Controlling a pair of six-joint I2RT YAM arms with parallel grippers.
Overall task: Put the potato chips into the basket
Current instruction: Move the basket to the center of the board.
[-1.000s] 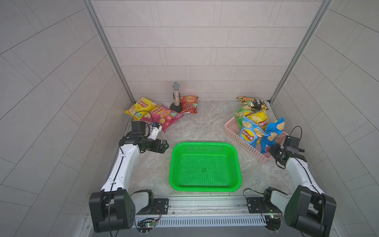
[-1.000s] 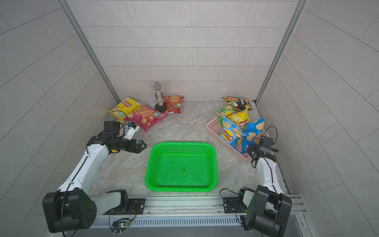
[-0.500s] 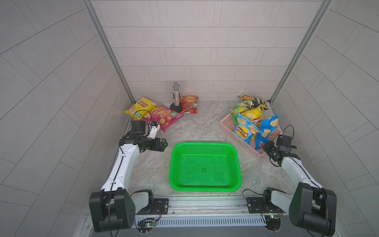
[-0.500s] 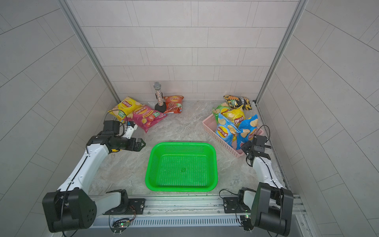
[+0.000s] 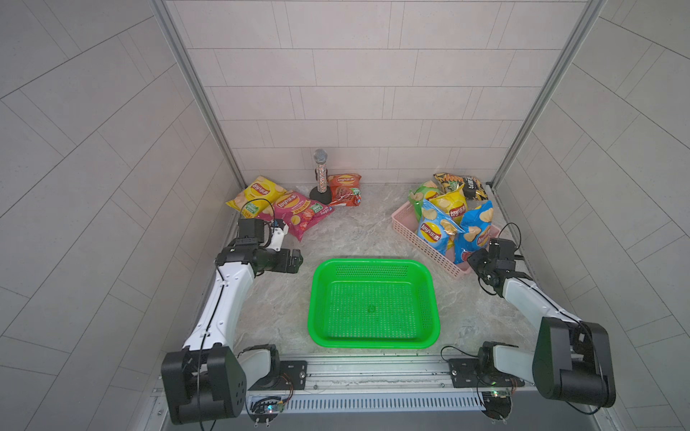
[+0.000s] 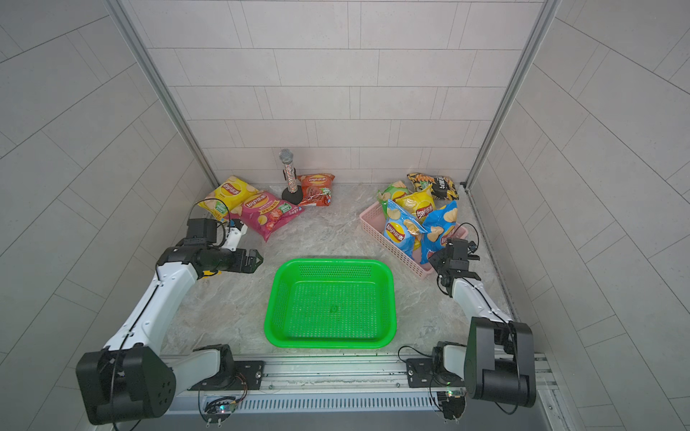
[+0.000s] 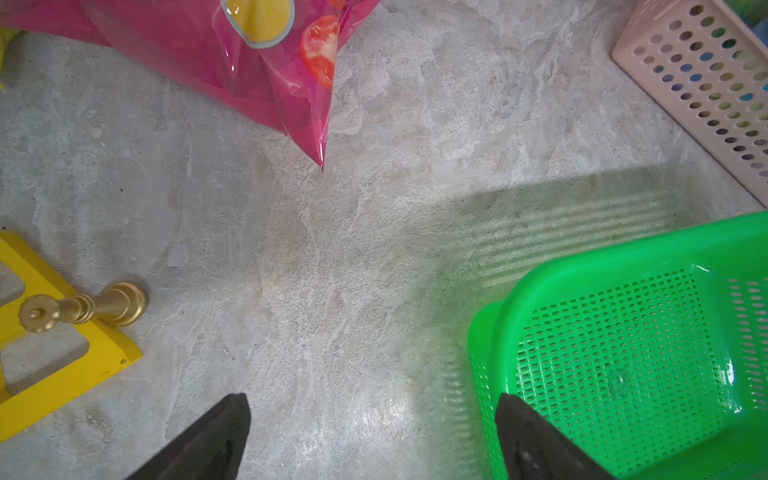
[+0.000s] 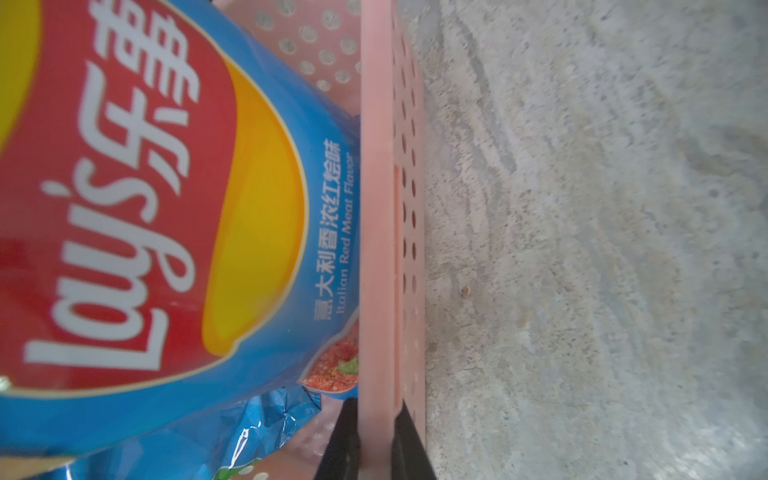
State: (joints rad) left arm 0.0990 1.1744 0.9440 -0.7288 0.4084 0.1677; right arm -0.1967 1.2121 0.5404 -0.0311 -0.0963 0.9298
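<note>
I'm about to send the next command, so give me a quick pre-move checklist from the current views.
1. Right gripper clamped on the pink basket rim: ok, one finger on each side of the wall.
2. Left gripper open and empty: ok, above bare table.
3. Green basket free to receive bags: ok, nothing inside.
4. Blue bags steady in the pink basket: cannot tell; they stand well above its rim.
5. Magenta bag clear to grasp: ok, near corner lies uncovered.
</note>
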